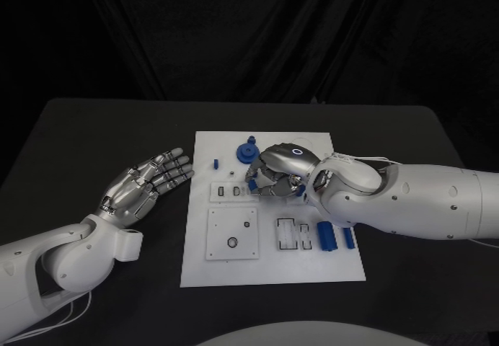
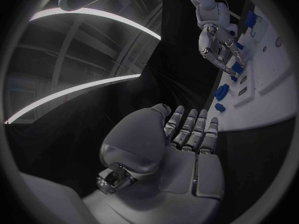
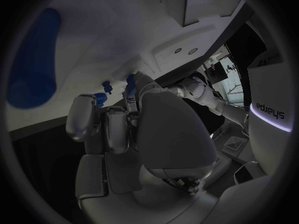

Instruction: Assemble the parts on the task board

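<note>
Crowding the task board (image 1: 272, 270): right hand (image 1: 275, 175), fingers curled, hold unclear; left hand (image 1: 140, 189) spread, empty.

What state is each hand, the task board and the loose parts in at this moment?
Left hand: open, fingers spread, beside the board.
Right hand: over the board, fingers curled; whether it holds a part is unclear.
Task board: flat on the table.
Blue bars: lying on the board.

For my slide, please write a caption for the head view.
Right hand works over the white task board among blue parts; left hand rests open beside it.
</note>
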### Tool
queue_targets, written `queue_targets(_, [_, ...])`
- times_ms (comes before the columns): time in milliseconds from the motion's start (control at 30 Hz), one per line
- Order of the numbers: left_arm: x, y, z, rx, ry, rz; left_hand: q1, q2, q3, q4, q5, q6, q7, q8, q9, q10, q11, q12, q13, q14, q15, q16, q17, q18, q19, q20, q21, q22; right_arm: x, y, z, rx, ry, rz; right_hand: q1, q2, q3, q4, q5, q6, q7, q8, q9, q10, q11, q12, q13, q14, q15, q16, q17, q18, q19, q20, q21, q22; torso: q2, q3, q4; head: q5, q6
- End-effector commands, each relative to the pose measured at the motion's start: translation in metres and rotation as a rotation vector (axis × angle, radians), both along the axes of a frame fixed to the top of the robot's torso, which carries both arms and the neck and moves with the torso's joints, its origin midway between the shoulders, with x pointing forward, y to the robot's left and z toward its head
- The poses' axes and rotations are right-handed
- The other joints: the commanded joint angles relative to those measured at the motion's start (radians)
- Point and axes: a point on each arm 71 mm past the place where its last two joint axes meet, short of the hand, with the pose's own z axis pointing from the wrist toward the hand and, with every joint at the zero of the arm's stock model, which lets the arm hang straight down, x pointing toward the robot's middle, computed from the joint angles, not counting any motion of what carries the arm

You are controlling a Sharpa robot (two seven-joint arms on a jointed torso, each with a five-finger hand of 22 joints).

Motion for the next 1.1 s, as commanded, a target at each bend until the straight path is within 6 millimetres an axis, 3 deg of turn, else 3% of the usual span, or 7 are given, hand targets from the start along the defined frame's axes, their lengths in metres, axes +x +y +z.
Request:
queue_targets(33, [-0.0004, 0.0022, 0.0079, -0.079, -0.091, 0.030, -0.010, 0.000, 0.008, 0.001, 0.004, 0.006, 0.031, 0.003, 0.002, 0.006, 0.002, 0.003, 0.001, 0.005, 0.002, 0.005, 0.001, -0.004, 0.002, 0.000, 0.005, -0.001, 0.0006, -0.0003, -0.0030, -0.026, 0.018, -0.018, -0.012, 0.002, -0.005, -0.003, -0.003, 0.002, -0.011, 0.042, 0.076, 0.025, 0.007, -0.007, 0.186, 0.059, 0.006, -0.006, 0.094, 0.009, -0.011, -0.001, -0.013, 0.083, 0.000, 0.0006, 0.0016, 0.000, -0.002])
queue_targets(400, [0.0001, 0.0024, 0.0076, -0.079, -0.090, 0.030, -0.010, 0.000, 0.008, 0.001, 0.004, 0.006, 0.031, 0.003, 0.002, 0.006, 0.002, 0.003, 0.001, 0.005, 0.002, 0.005, 0.001, -0.004, 0.002, 0.000, 0.005, -0.001, 0.0010, 0.0008, -0.0051, -0.044, 0.035, -0.020, -0.014, 0.002, -0.004, -0.012, 0.001, -0.033, 0.002, 0.027, 0.078, 0.012, 0.018, -0.017, 0.175, 0.052, 0.015, -0.019, 0.082, 0.013, -0.022, 0.004, -0.039, 0.074, -0.001, -0.0010, 0.0017, 0.001, -0.008])
queue_targets(767, [0.0002, 0.0025, 0.0075, -0.078, -0.090, 0.029, -0.012, -0.001, 0.012, 0.001, 0.004, 0.007, 0.032, 0.004, 0.002, 0.008, 0.003, 0.005, 0.001, 0.005, 0.002, 0.006, 0.001, -0.004, 0.002, 0.000, 0.004, -0.001, 0.0011, 0.0014, -0.0068, -0.061, 0.050, -0.019, -0.023, -0.002, -0.002, -0.015, -0.001, -0.079, 0.021, -0.009, 0.065, -0.004, 0.034, -0.028, 0.164, 0.048, 0.028, -0.028, 0.075, 0.016, -0.030, 0.016, -0.062, 0.068, -0.001, -0.0009, 0.0003, 0.002, -0.012])
queue_targets(900, [0.0002, 0.0024, 0.0075, -0.078, -0.089, 0.029, -0.012, -0.001, 0.012, 0.001, 0.004, 0.007, 0.032, 0.004, 0.002, 0.008, 0.003, 0.005, 0.001, 0.005, 0.002, 0.006, 0.001, -0.004, 0.002, 0.000, 0.004, -0.001, 0.0014, 0.0014, -0.0073, -0.066, 0.053, -0.019, -0.028, -0.004, -0.002, -0.014, -0.011, -0.090, 0.025, -0.021, 0.060, -0.011, 0.037, -0.033, 0.158, 0.046, 0.031, -0.030, 0.072, 0.017, -0.032, 0.019, -0.068, 0.066, -0.001, -0.0008, 0.0004, 0.002, -0.012])
queue_targets(1100, [0.0003, 0.0025, 0.0073, -0.077, -0.088, 0.028, -0.012, -0.001, 0.012, 0.001, 0.004, 0.007, 0.032, 0.004, 0.002, 0.008, 0.003, 0.005, 0.001, 0.005, 0.002, 0.006, 0.001, -0.004, 0.002, 0.000, 0.004, -0.001, 0.0021, 0.0010, -0.0079, -0.071, 0.056, -0.019, -0.048, -0.014, -0.009, -0.004, -0.059, -0.142, 0.032, -0.065, 0.038, -0.018, 0.032, -0.039, 0.151, 0.044, 0.029, -0.032, 0.070, 0.018, -0.032, 0.021, -0.074, 0.067, -0.001, -0.0005, 0.0015, 0.000, -0.012])
